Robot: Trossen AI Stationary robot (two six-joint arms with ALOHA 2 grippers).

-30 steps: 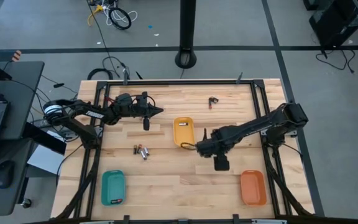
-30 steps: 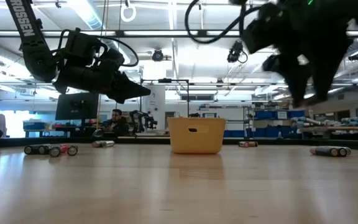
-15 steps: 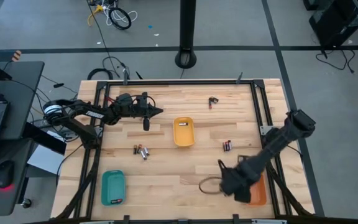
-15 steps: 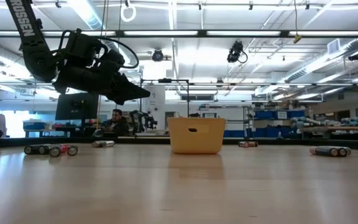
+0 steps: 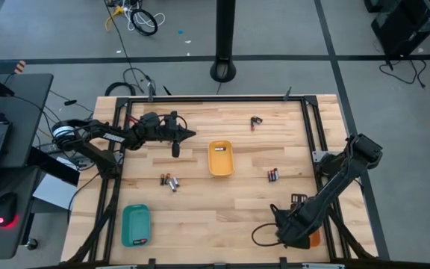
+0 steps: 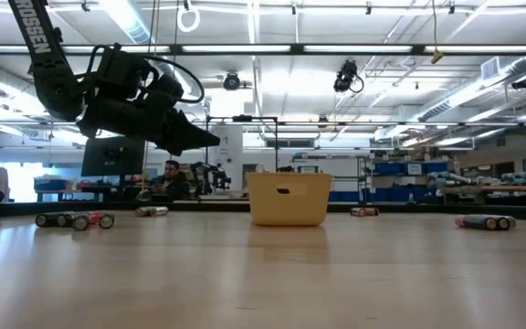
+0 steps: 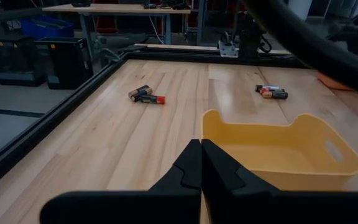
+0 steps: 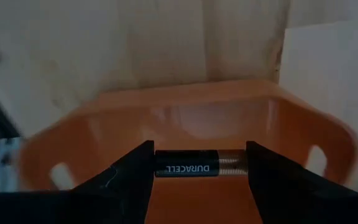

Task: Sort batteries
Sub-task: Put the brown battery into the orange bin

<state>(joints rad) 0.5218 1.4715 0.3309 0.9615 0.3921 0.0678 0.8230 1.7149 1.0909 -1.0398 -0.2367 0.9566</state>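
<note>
Swung from mid-table to the near right corner, right gripper (image 8: 201, 169) pinches one battery (image 8: 201, 169) end to end over the orange tray (image 8: 104, 124). Early release risks a bounce out. Left gripper (image 5: 189, 134) waits shut, beside the yellow tray (image 5: 220, 158).

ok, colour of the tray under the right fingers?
Orange tray, clearest in the right wrist view, behind the held battery.

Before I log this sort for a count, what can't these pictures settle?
- Orange tray: high view, mostly covered by the right arm; contents unseen.
- Right gripper's battery: shown only in the right wrist view; absent from the low view.
- Battery clusters: high view, too small to count or size.
- Teal tray: absent from the low view.
- Yellow tray: low view, wall hides the inside.
</note>
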